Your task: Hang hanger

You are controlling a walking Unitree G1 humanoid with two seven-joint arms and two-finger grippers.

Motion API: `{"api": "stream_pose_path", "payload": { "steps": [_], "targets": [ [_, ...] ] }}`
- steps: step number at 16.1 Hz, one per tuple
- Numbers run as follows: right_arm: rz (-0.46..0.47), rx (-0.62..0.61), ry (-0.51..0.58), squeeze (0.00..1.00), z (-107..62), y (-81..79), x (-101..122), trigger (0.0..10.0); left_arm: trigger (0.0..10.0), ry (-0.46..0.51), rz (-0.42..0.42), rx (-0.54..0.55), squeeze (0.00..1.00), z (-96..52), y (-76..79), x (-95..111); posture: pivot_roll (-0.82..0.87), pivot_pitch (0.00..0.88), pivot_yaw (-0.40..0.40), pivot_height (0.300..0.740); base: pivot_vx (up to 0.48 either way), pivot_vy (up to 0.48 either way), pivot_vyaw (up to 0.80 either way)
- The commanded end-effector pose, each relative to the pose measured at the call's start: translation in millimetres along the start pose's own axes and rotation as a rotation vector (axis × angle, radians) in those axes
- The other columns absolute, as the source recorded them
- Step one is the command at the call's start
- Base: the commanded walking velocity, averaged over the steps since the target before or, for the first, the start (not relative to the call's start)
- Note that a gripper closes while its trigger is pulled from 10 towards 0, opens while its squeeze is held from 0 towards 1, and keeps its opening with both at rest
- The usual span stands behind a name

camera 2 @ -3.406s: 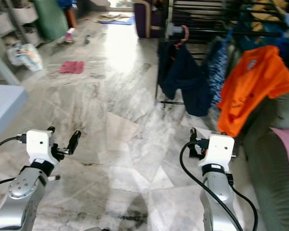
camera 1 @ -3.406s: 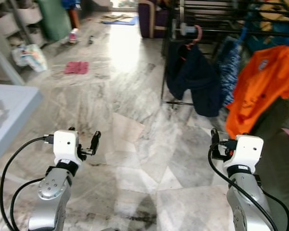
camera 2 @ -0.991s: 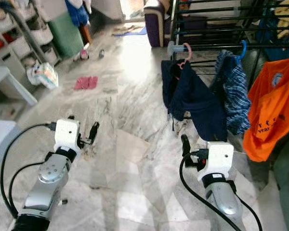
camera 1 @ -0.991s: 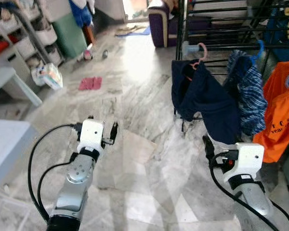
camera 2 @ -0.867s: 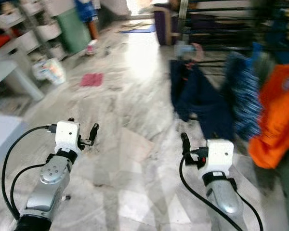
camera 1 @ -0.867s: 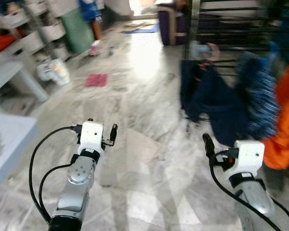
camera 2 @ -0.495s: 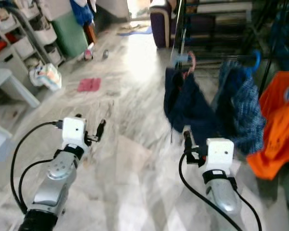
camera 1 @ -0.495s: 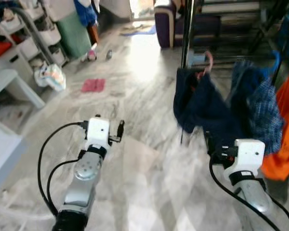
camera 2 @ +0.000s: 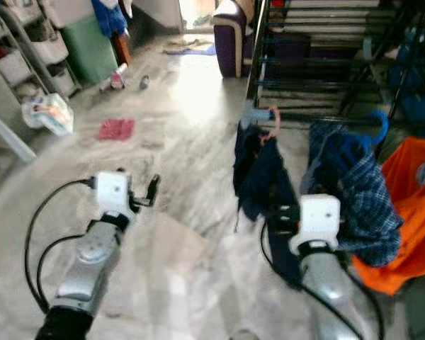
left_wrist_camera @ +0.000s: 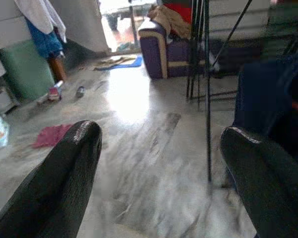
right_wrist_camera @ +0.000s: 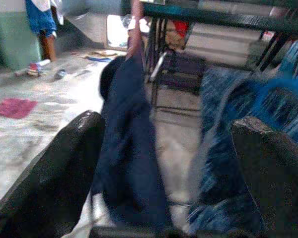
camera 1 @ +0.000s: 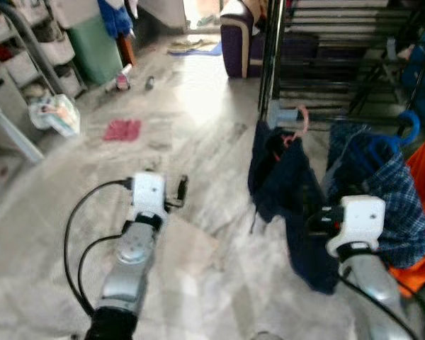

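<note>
Nearest, at 7 o'clock in the left eye view, the left gripper [camera 1: 182, 188] is raised over bare marble floor [camera 1: 198, 127]; its wrist view shows 2 black fingers [left_wrist_camera: 64, 178] spread wide with nothing between them. At 5 o'clock the right gripper [right_wrist_camera: 169, 163] is held up just before the hung clothes; its wrist view also shows the 2 fingers [right_wrist_camera: 49, 168] parted and empty, aimed at the navy garment [right_wrist_camera: 129, 148] and the plaid shirt [right_wrist_camera: 238, 129].

Beyond, at 1 to 2 o'clock, the drying rack [camera 1: 319, 67] carries 3 items on a low rail: the navy garment on a pink hanger [camera 1: 302, 122], the plaid shirt on a blue hanger [camera 1: 409, 125], and an orange shirt [camera 1: 421, 212] at 3 o'clock. Both hooks appear to sit over the rail, though blur prevents certainty.

Farther, at 10 o'clock, lie a red cloth [camera 1: 122, 129] and a white bag [camera 1: 51, 115]; at 12 o'clock stands a purple sofa [camera 1: 241, 42].

Task progress: hangers are on the rack and neither gripper carries one, so the hanging step is probably complete, or another hanger remains to be fetched; the frames cannot settle which.
</note>
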State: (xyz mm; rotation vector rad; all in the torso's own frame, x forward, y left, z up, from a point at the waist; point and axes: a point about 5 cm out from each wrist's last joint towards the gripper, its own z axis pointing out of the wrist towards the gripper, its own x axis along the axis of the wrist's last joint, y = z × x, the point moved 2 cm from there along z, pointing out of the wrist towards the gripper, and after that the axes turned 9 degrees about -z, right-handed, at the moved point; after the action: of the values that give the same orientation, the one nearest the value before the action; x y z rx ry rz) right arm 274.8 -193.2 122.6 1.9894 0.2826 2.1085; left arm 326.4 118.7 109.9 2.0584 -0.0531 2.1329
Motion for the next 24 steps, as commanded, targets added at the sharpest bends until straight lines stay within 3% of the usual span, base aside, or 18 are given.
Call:
{"api": "stream_pose_path", "payload": {
  "steps": [1, 4, 8, 14, 20, 24],
  "targets": [
    [-0.008, 0.063, 0.015, 0.00, 6.1, -10.5, 5.8, 10.0, 10.0, 0.017, 0.009, 0.075, 0.00, -3.1, -16.2, 1.2, -0.14, 0.058, -0.032, 0.740, 0.000, 0.000, 0.00],
    [-0.029, 0.116, 0.037, 0.00, 16.4, -18.0, 11.9, 10.0, 10.0, 0.033, 0.019, 0.125, 0.00, -6.8, -27.0, 4.3, -0.10, 0.052, -0.072, 0.740, 0.000, 0.000, 0.00],
    [-0.002, 0.113, 0.036, 0.00, 24.7, -28.9, 7.5, 10.0, 10.0, 0.049, 0.057, 0.154, 0.00, -18.0, -37.6, 7.3, -0.04, 0.039, -0.049, 0.740, 0.000, 0.000, 0.00],
    [0.020, -0.016, 0.001, 0.00, 22.9, -12.6, -7.8, 10.0, 10.0, 0.006, 0.055, 0.219, 0.00, -23.0, -56.2, -6.2, -0.06, 0.000, 0.004, 0.740, 0.000, 0.000, 0.00],
    [0.027, -0.050, 0.022, 0.00, 36.5, -11.3, -10.9, 10.0, 10.0, 0.015, 0.045, 0.201, 0.00, 2.6, -48.9, -7.2, -0.09, 0.000, 0.037, 0.740, 0.000, 0.000, 0.00],
    [0.017, -0.041, 0.018, 0.00, 36.5, -13.7, -18.2, 10.0, 10.0, 0.025, 0.027, 0.174, 0.00, 12.8, -36.6, -10.1, -0.12, 0.000, 0.039, 0.740, 0.000, 0.000, 0.00]
  ]
}}
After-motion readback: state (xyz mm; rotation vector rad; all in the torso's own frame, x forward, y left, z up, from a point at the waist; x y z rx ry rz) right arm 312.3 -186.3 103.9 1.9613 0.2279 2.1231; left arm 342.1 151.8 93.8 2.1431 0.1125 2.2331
